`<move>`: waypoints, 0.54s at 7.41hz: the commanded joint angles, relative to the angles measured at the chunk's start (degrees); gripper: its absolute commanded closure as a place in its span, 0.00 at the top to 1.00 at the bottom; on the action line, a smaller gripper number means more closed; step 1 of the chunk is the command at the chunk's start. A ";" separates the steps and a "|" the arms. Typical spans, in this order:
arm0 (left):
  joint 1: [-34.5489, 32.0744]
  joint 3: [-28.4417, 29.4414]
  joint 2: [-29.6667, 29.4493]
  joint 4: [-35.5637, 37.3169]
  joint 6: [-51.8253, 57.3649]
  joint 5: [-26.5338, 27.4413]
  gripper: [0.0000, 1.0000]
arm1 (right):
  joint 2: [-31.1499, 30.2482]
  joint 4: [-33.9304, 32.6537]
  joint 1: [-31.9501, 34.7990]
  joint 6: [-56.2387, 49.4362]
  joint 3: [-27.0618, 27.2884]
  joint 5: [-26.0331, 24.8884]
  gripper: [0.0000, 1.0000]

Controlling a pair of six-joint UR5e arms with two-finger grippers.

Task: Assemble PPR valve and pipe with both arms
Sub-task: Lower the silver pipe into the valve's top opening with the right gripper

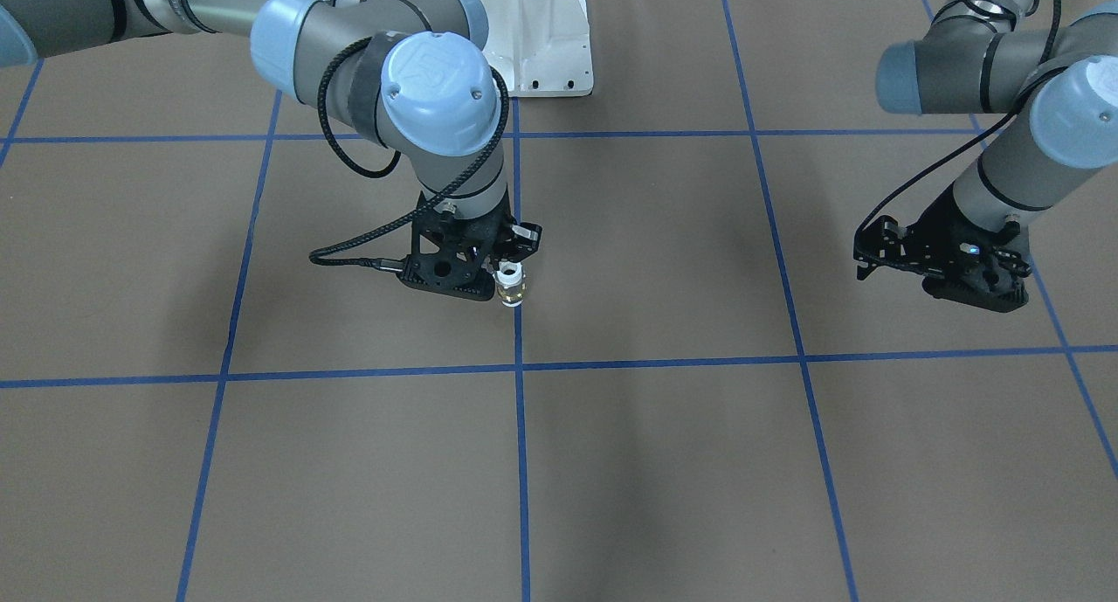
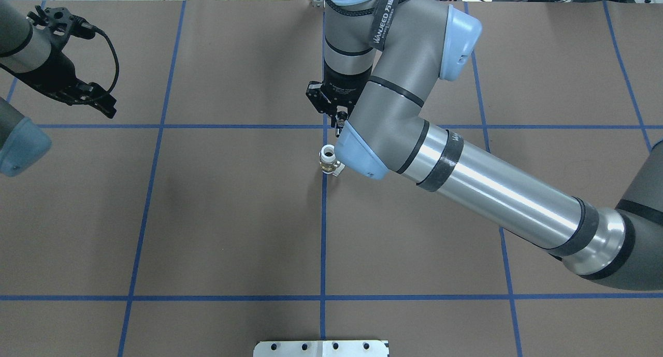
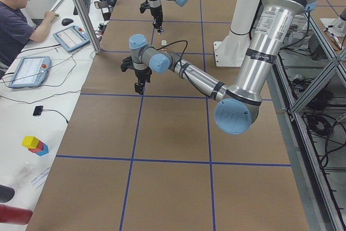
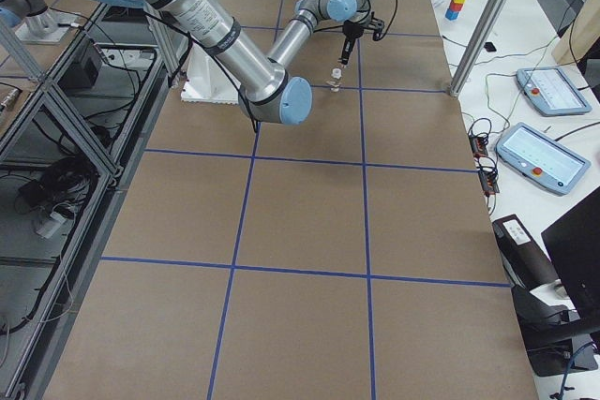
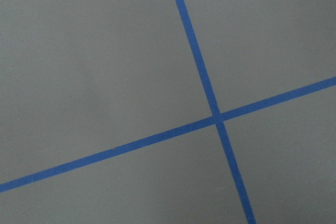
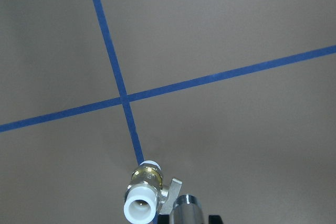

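The PPR valve (image 6: 144, 195), brass with white round ends and a small side lever, stands upright on a blue tape line (image 2: 328, 160), also seen in the front view (image 1: 510, 285). My right gripper (image 2: 339, 128) hangs just above and beside it, shut on the silver threaded pipe (image 6: 185, 209), which sits close to the valve's right in the right wrist view. My left gripper (image 2: 101, 102) is far off at the table's left, above the paper (image 1: 873, 257). It holds nothing and its fingers are wide open. The left wrist view shows only paper and tape.
The large white bolted pedestal (image 1: 541, 51) stands at the robot's side of the table (image 2: 321, 348). Brown paper with a blue tape grid (image 2: 323, 297) covers the table. An operator and tablets are beyond the far edge (image 3: 16, 14).
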 commanded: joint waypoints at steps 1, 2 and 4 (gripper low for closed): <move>0.07 0.04 -0.04 0.00 0.00 0.00 1.00 | 0.55 2.38 -1.09 0.06 -2.13 -0.21 0.00; 0.07 0.04 -0.04 0.00 0.00 0.00 1.00 | 0.46 2.56 -1.44 0.06 -2.49 -0.30 0.00; 0.16 0.04 -0.12 0.00 -0.09 0.00 1.00 | 0.29 2.65 -2.15 0.06 -2.66 -0.21 0.00</move>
